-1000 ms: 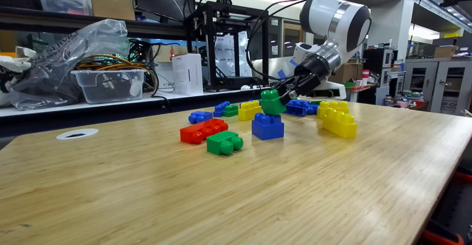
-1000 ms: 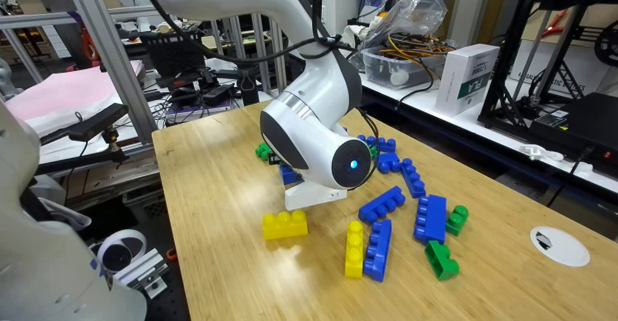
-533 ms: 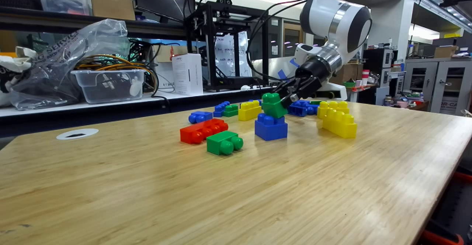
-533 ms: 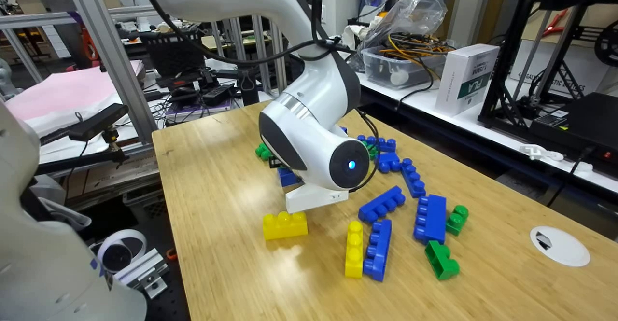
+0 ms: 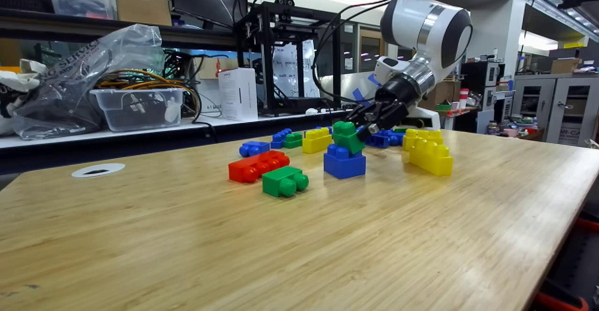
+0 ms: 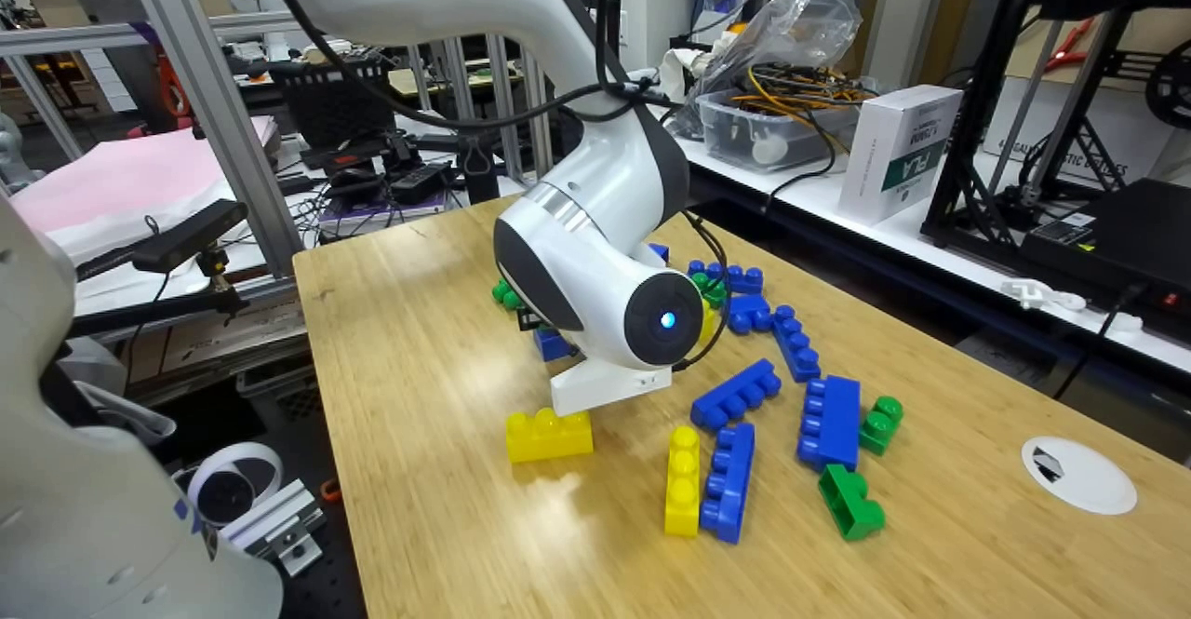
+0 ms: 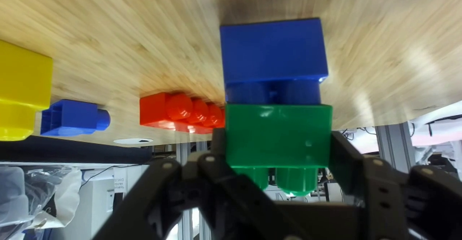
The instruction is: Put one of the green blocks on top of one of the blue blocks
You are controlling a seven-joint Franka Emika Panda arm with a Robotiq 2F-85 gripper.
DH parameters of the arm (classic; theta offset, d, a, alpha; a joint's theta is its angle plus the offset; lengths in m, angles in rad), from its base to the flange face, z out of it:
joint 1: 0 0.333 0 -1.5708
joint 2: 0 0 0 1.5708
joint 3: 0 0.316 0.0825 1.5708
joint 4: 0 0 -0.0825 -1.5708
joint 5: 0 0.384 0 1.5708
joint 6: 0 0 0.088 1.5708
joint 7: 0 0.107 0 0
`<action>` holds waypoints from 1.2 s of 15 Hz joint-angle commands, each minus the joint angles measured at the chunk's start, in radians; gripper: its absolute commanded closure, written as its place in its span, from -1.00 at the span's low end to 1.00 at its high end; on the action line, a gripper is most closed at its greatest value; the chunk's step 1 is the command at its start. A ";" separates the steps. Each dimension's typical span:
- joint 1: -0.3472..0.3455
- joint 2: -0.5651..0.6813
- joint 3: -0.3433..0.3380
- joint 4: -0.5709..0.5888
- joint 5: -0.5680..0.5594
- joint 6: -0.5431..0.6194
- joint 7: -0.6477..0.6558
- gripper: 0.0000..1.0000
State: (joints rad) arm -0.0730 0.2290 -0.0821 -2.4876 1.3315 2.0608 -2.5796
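The green block (image 5: 347, 139) is tilted, with its studs up, over the blue block (image 5: 345, 165), which stands on the table. My gripper (image 7: 277, 137) is shut on the green block, one finger (image 7: 219, 135) on each side. In the wrist view the green block (image 7: 278, 135) hides part of the blue block's studs, and the blue block's side (image 7: 273, 52) faces the camera. The green block's lower edge is at the stud tops; I cannot tell whether it is seated. In an exterior view the arm hides most of this, with a bit of the blue block (image 6: 552, 344) showing.
A red brick (image 5: 259, 166) and a flatter green brick (image 5: 284, 181) lie close beside the blue block. Yellow bricks (image 5: 430, 156) stand on its other side, and one more (image 5: 317, 141) is behind. Several blue bricks (image 6: 735, 394) lie farther along the table.
The green block has come down closer onto the blue block with my gripper and is tilted. The blue block has shifted slightly right in an exterior view. The other bricks have not moved.
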 commanded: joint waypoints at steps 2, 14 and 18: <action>-0.003 0.025 0.002 0.013 0.021 0.000 -0.058 0.12; -0.006 0.075 -0.001 0.109 -0.010 -0.083 -0.030 0.12; -0.010 0.073 -0.009 0.098 -0.008 -0.090 -0.030 0.12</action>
State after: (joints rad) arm -0.0724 0.2839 -0.0865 -2.3937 1.3289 1.9851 -2.5962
